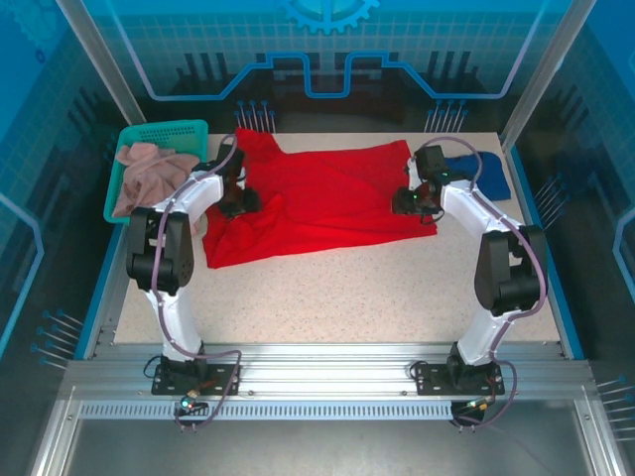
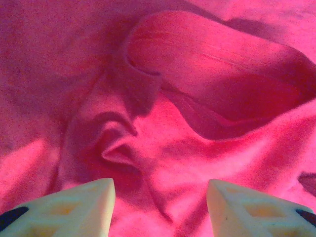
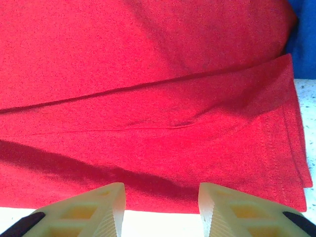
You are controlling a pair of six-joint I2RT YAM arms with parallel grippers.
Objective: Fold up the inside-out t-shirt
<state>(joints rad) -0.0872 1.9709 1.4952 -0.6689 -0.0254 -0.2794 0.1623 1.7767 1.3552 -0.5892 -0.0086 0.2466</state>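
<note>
the red t-shirt (image 1: 327, 203) lies rumpled, partly folded, on the far tabletop (image 1: 347, 297). left fingers (image 2: 74, 207) and right fingers (image 3: 89, 210) stand half open above it, holding nothing, it seems. soft, light, limp cloth; better to pinch the layered hem corner (image 3: 296, 187).

I have the near half of the counter (image 1: 337, 297) bare, so either arm can sweep there freely. Across the far half lies the red t-shirt (image 1: 327, 198), rumpled into raised folds under my left gripper (image 2: 160, 190). A teal basket (image 1: 164, 131) holding a pinkish-beige garment (image 1: 149, 174) blocks the far left corner. At far right, a dark blue t-shirt (image 1: 491, 174) lies against the red one's edge.
</note>
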